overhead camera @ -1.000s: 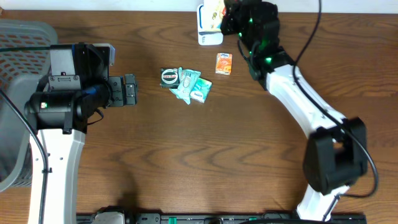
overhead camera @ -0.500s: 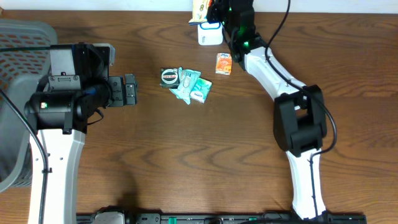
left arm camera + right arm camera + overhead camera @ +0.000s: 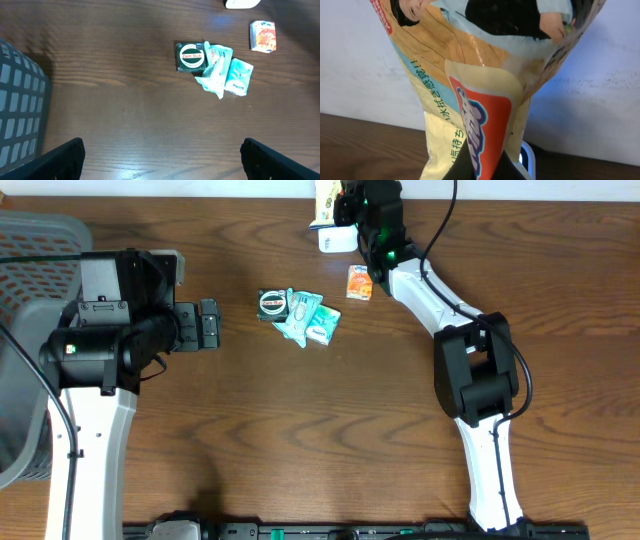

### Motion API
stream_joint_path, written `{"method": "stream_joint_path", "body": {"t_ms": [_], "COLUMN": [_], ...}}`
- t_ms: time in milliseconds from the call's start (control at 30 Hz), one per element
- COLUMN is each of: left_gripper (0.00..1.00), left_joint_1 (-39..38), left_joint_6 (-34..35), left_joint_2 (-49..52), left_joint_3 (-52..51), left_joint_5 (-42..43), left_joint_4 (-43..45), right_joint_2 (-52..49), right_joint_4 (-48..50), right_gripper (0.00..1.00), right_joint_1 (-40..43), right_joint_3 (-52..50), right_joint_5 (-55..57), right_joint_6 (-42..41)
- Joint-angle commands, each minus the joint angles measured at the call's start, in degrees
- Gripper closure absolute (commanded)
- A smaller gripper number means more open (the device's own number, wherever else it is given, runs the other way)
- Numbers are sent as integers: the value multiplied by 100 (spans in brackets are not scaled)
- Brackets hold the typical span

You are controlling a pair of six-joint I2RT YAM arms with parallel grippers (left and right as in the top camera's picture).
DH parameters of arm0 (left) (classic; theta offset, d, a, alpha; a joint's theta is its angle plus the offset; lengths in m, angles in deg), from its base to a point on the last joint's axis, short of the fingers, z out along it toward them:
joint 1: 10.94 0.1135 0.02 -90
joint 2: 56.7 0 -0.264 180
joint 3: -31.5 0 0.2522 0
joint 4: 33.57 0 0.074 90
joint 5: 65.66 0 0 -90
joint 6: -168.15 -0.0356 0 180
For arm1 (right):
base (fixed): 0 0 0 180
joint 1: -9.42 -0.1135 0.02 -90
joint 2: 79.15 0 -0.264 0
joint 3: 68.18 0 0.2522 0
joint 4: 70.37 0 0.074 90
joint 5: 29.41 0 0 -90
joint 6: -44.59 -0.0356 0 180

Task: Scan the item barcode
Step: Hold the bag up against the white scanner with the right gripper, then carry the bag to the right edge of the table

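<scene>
**Right fingers (image 3: pixel 507 170) clamped on pouch (image 3: pixel 470 100) at the scanner (image 3: pixel 338 240)**

Right fingers grip the near end of the pouch, jaws closed tight on the film. It's a crinkled printed bag, yellow and pale blue with an orange-red label, twisted at the waist and lifted off the bench (image 3: pixel 400 430). In the overhead view it sits at 12 o'clock on the bench's far edge, overlapping the scanner's top at its 11 o'clock. The scanner is a small white unit. The right wrist view shows it just behind the pouch at 5 o'clock, glowing blue. Can't tell which face carries the barcode.

Left fingers (image 3: pixel 57 162) are spread wide, grasping nothing, at 9 o'clock beside the grey basket (image 3: pixel 25 280).

Loose near bench centre:
- Zam-Buk tin (image 3: pixel 272 303), touching the teal packets (image 3: pixel 312 320) at its 4 o'clock.
- Orange sachet (image 3: pixel 360 282), apart from them at their 2 o'clock and near the scanner's 5 o'clock.
</scene>
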Motion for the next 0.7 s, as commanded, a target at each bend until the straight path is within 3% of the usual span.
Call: {"method": "stream_joint_path", "body": {"t_ms": [0, 167, 367, 533, 667], "left_gripper": [2, 2, 2, 2, 2], "left_joint_1": [31, 31, 31, 31, 31], "left_joint_6": [-74, -74, -74, -74, -74], "left_joint_2": [17, 17, 17, 17, 17], "left_joint_3": [42, 42, 42, 42, 42], "left_joint_5": [-37, -37, -37, -37, -37], "left_joint_4": [-13, -13, -13, -13, -13], "right_joint_2": [101, 472, 1220, 1679, 1738], "right_joint_4": [26, -341, -1749, -3480, -4865], "right_gripper": [99, 99, 99, 99, 99], "right_joint_1": [-31, 120, 671, 1290, 1845], "right_joint_3": [199, 199, 199, 199, 199], "right_joint_5": [87, 85, 85, 140, 953], "right_joint_6": [98, 74, 125, 1569, 2396]}}
